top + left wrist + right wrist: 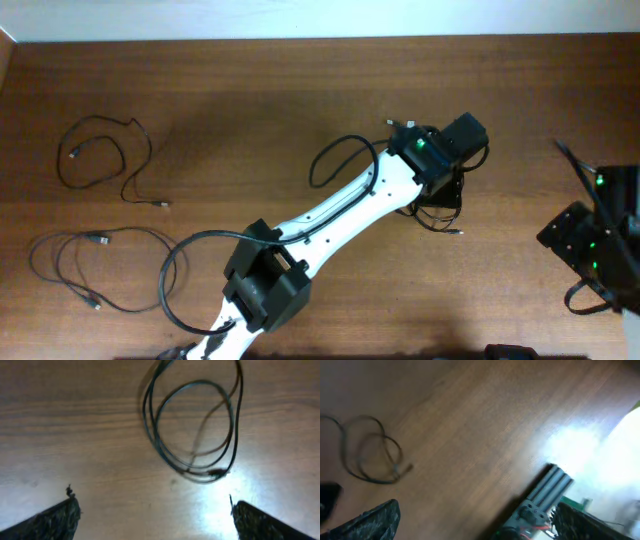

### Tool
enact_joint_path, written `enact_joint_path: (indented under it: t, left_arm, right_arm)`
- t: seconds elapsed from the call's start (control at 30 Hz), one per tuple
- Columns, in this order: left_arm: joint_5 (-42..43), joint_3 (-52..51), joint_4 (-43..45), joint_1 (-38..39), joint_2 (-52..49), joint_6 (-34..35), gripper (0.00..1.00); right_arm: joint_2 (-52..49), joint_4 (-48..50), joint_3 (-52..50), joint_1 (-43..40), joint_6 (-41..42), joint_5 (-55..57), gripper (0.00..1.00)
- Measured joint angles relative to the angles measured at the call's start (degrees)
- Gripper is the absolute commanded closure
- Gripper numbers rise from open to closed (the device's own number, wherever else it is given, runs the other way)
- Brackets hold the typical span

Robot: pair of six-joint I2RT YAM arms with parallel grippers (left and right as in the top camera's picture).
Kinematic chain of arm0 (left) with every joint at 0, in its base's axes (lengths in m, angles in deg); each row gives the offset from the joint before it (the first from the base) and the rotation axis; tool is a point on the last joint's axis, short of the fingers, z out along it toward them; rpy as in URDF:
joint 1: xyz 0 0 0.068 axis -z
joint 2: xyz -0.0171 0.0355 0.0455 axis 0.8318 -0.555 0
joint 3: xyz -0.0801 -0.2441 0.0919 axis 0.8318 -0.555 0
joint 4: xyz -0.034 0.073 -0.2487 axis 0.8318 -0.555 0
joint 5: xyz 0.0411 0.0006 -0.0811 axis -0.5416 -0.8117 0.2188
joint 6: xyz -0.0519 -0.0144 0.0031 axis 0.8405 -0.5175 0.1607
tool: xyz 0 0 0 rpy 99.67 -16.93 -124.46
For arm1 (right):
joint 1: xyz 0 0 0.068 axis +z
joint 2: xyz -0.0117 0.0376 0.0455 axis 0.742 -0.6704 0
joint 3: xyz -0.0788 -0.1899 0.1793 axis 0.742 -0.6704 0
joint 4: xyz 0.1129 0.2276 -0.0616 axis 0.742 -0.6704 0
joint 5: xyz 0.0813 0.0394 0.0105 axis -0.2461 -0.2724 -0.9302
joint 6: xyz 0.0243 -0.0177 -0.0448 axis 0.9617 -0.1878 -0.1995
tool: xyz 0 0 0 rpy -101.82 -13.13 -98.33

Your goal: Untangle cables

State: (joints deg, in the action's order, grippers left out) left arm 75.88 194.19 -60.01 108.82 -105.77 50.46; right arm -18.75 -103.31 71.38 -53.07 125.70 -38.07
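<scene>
Nearest the overhead lens, the black elbow housing of the left arm (265, 285), stretched diagonally up and to the right across a brown wooden table (250, 60). At its far end, the left gripper (155, 520), spread wide and empty in the left wrist view, hovering above the centre cable (172, 462): a thin black cord in loose overlapping loops flat on the wood, clear of both fingers. From overhead, part of that same centre cable (440, 212) showing just below the wrist, right of the table's middle. Well apart, on the table's left side, two more cords: the back-left cable (133, 123) in one open loop, and the front-left cable (97, 239) in wider loops nearer the front edge, not touching each other. At the right edge, the right arm (600, 240), off to the side of the work. In the right wrist view, the right gripper (480, 522) likewise wide open, gripping nothing, with a looped cable (375, 480) and its small plug end lying on the wood at the picture's left.
</scene>
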Motion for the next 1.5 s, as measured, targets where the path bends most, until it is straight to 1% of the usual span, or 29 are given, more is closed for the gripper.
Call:
enact_joint_path:
  t: [0.07, 0.1, 0.13, 0.17, 0.23, 0.3, 0.37, 0.4, 0.43, 0.47, 0.5, 0.6, 0.87, 0.9, 0.97, 1.1, 1.2, 1.27, 1.33, 1.47, 1.5]
  left_arm:
    - [-0.13, -3.06, 5.86, 0.02, 0.00, 0.42, 0.01]
    - [-0.20, -5.16, 10.27, 0.07, 0.00, 0.48, 0.01]
    - [-0.15, -8.37, 13.75, 0.07, -0.04, 0.50, 0.01]
    - [-0.17, -9.73, 15.26, 0.07, -0.07, 0.90, 0.01]
    - [-0.15, -13.94, 19.08, 0.07, -0.09, 4.61, 0.01]
    - [-0.15, -17.03, 21.88, 0.13, -0.09, 6.80, 0.03]
    - [-0.17, -18.08, 22.86, 0.35, -0.09, 7.52, 0.48]
    - [-0.17, -18.75, 22.84, 0.61, -0.09, 7.91, 0.63]
    - [-0.33, -19.15, 22.86, 1.01, -0.09, 8.13, 0.86]
    - [-0.46, -19.28, 22.86, 1.31, -0.09, 8.13, 0.96]
    - [-0.90, -19.28, 22.86, 1.42, -0.09, 8.20, 1.00]
    - [-2.99, -19.30, 22.86, 1.55, -0.09, 8.33, 1.00]
    - [-3.37, -19.32, 20.81, 1.57, -0.09, 7.82, 1.00]
    - [-3.37, -19.34, 20.76, 1.57, -0.09, 6.91, 0.88]
    - [-3.37, -19.34, 20.70, 1.57, -0.09, 4.92, 1.00]
    - [-3.39, -19.32, 20.63, 1.57, -0.09, 3.80, 1.00]
    - [-3.52, -19.34, 19.61, 1.57, -0.09, 0.37, 1.00]
    - [-6.34, -19.32, 17.90, 1.16, -0.09, -0.70, 1.00]
    - [-10.40, -19.34, 15.10, -1.38, -0.09, -1.38, 1.00]
    - [-12.79, -19.34, 11.54, -9.44, 2.03, -1.57, 1.00]
    - [-12.74, -19.34, 10.93, -10.21, 2.40, -1.57, 1.00]
  right_arm:
    - [-1.81, -0.04, 0.00, 0.00, -6.67, -1.16, 0.02]
    - [-1.92, -0.02, 0.00, 0.00, -10.25, -3.54, 0.02]
    - [-0.72, 0.00, 0.00, 0.00, -11.82, -4.81, 0.02]
    - [1.29, 1.68, -0.17, 0.00, -12.39, -5.20, 0.02]
    - [7.67, 2.05, -0.11, 0.00, -13.03, -5.70, 0.02]
    - [9.51, 1.99, 0.11, 0.00, -13.53, -6.12, 0.02]
    - [9.05, 2.08, 0.11, 0.00, -13.68, -6.51, 0.02]
    - [8.87, 2.08, 0.11, 0.00, -13.68, -6.51, 0.02]
    - [8.76, 2.12, 0.11, 0.00, -13.66, -6.51, 0.02]
    - [8.76, 2.12, 0.11, 0.00, -13.68, -6.51, 0.02]
    - [8.76, 2.12, 0.11, 0.00, -13.70, -6.51, 0.02]
    - [8.76, 2.14, 0.11, 0.00, -13.70, -6.51, 0.02]
    - [8.76, 2.16, 0.11, 0.00, -13.84, -6.51, 0.02]
    - [8.76, 2.16, 0.11, 0.00, -13.88, -6.51, 0.02]
    - [8.76, 2.16, 0.11, 0.00, -13.90, -6.51, 0.02]
    - [8.76, 2.19, 0.11, 0.00, -13.84, -6.51, 0.02]
    - [8.76, 2.19, 0.11, 0.00, -13.77, -6.51, 0.02]
    - [8.76, 2.19, 0.11, 0.00, -13.84, -6.51, 0.02]
    - [8.76, 2.19, 0.11, 0.00, -13.86, -6.51, 0.02]
    - [8.76, 2.19, 0.11, 0.00, -13.84, -6.51, 0.02]
    - [8.76, 2.19, 0.11, 0.00, -13.84, -6.54, 0.02]
